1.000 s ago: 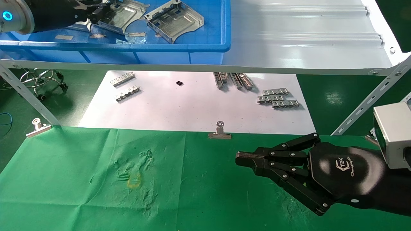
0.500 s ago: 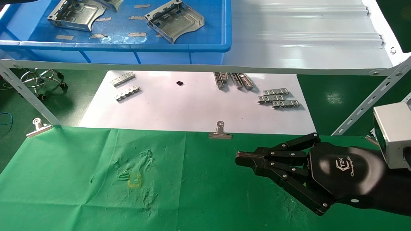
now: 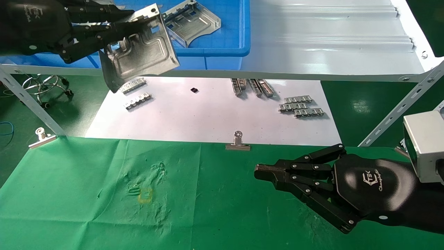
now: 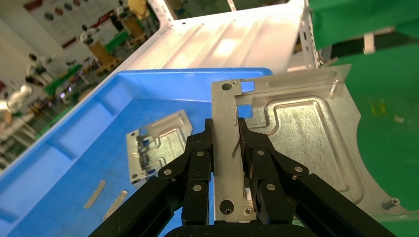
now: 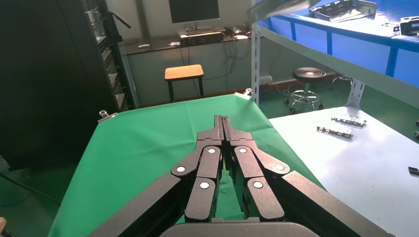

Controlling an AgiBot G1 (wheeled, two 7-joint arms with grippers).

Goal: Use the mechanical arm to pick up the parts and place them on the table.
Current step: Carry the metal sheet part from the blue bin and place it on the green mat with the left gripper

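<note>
My left gripper (image 3: 116, 24) is shut on one upturned edge of a silver stamped plate (image 3: 144, 52) and holds it in the air at the top left, in front of the blue bin. The left wrist view shows its fingers (image 4: 252, 143) clamped on that plate (image 4: 301, 143). Another plate (image 3: 192, 22) lies in the blue bin (image 3: 222, 52), also seen in the left wrist view (image 4: 158, 143). My right gripper (image 3: 258, 172) is shut and empty, parked low over the green-cloth table (image 3: 86, 194) at the right; its shut fingertips (image 5: 223, 121) point across the cloth.
The bin stands on a white metal shelf (image 3: 329, 45) with slanted struts (image 3: 29, 104). Small toothed metal strips (image 3: 300, 106) lie on a white sheet (image 3: 208, 114) beyond the cloth. Binder clips (image 3: 237, 142) hold the cloth's far edge. A stool (image 3: 47, 86) stands at the far left.
My left gripper was reaching into the bin, left the view, and has come back holding a plate lifted out in front of the bin. The right arm has not moved.
</note>
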